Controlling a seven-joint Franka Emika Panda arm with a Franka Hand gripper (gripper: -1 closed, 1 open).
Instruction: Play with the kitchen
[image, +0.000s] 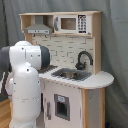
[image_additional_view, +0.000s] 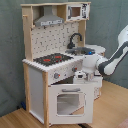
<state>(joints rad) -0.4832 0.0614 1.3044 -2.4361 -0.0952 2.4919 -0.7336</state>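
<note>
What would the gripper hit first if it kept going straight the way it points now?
In the second exterior view the gripper points almost straight down, just above the oven door. It would probably meet the oven door first, though depth is unclear.

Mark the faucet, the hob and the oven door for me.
faucet (image_additional_view: 75, 39), second exterior view, its black arch.
hob (image_additional_view: 52, 60), second exterior view, black top.
oven door (image_additional_view: 68, 102), second exterior view, its window.

The arm (image: 22, 82) has bulky, rounded, glossy white segments with dark grey bands at the joints; in the second exterior view its white tool (image_additional_view: 80, 76) shows black details.
</note>
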